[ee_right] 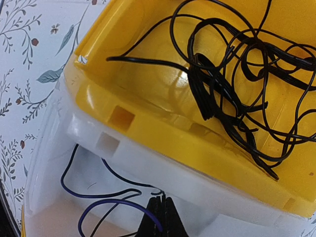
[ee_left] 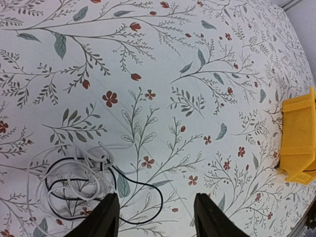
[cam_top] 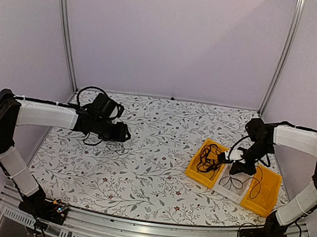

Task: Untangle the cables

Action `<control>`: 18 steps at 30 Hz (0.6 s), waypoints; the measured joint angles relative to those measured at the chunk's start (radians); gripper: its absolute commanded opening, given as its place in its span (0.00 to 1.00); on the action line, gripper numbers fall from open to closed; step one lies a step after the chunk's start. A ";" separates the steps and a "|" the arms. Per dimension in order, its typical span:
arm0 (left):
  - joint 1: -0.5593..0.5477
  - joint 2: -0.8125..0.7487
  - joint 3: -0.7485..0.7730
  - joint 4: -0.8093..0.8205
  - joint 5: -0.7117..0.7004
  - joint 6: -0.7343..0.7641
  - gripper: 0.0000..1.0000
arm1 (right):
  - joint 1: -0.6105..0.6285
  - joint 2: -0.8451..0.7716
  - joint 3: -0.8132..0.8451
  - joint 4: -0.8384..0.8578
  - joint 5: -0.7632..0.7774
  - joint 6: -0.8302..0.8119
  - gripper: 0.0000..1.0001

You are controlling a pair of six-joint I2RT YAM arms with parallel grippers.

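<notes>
A loose bundle of white and black cables lies on the flowered table, just left of my left gripper, which hovers open above the cloth with nothing between its fingers. The overhead view shows that gripper beside the same cables. A tangle of black cables fills the left yellow bin. My right gripper is shut over the white bin, and a thin dark cable runs into its tips. It shows from above too, my right gripper.
Three bins stand side by side at the right: a yellow bin, a white bin and another yellow bin that holds a black cable. Metal frame posts rise at the back corners.
</notes>
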 measured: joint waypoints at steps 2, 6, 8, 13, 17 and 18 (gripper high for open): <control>0.000 0.000 0.000 0.011 0.002 0.000 0.55 | 0.013 0.002 0.003 0.008 0.028 0.025 0.00; 0.000 0.005 0.000 0.028 0.008 0.000 0.55 | 0.038 0.007 0.003 0.016 0.087 0.083 0.01; 0.000 0.010 0.000 0.039 0.012 0.000 0.55 | 0.042 0.008 0.004 0.020 0.110 0.109 0.04; 0.000 0.029 0.001 0.059 0.020 0.002 0.55 | 0.043 0.008 0.010 0.012 0.162 0.159 0.23; 0.004 0.038 0.008 0.060 0.018 0.004 0.55 | 0.043 -0.002 0.093 -0.055 0.183 0.164 0.33; 0.005 0.038 0.010 0.063 0.017 0.004 0.55 | 0.043 -0.014 0.114 -0.069 0.184 0.162 0.34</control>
